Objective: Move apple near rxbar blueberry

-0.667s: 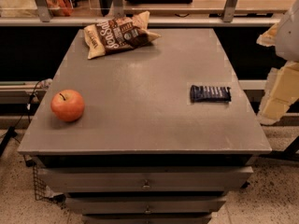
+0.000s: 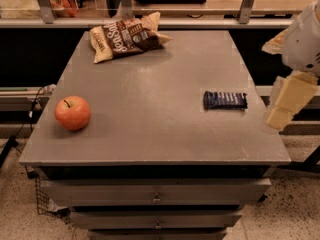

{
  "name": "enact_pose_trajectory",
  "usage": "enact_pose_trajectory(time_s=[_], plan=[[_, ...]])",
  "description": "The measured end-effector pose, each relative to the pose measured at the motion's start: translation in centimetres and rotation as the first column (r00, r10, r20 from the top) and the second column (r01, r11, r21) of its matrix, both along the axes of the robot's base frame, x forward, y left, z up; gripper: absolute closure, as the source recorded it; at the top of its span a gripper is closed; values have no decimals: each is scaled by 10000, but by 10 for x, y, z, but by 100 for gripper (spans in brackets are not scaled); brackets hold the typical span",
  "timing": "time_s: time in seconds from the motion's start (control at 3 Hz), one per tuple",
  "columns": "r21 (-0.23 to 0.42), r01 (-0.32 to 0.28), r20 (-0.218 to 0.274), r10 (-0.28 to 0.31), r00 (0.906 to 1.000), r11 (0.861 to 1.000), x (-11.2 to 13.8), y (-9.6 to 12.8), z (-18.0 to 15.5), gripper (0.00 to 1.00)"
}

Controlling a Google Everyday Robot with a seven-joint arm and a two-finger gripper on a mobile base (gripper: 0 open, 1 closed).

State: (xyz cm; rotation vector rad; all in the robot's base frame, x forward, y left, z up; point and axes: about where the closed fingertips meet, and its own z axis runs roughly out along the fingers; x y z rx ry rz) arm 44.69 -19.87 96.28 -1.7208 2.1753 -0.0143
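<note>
The red-orange apple (image 2: 72, 112) sits upright near the front left corner of the grey table (image 2: 150, 94). The rxbar blueberry (image 2: 225, 100), a flat dark navy bar, lies near the table's right edge, far from the apple. My gripper (image 2: 286, 103), cream-coloured on a white arm, hangs at the far right, beyond the table's right edge and just right of the bar. It holds nothing that I can see.
A brown-and-cream chip bag (image 2: 127, 38) lies at the back left of the table. Drawers (image 2: 156, 198) run below the table's front edge. A shelf with metal posts (image 2: 248, 4) stands behind the table.
The gripper has shifted slightly left toward the table's edge. The apple, bar and chip bag have not moved.
</note>
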Motion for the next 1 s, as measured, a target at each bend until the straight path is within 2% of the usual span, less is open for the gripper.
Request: enact_pose_trajectory(time_s=[0.33,0.67,1.0], plan=[[1541,-599,-42,612,9981,9862,16,49,-27,0],[3695,-1256,24,1342,9910,9207,38,117,-47,0],[4745,-1373,35,1541,9880,8695,51,170,-52,0]])
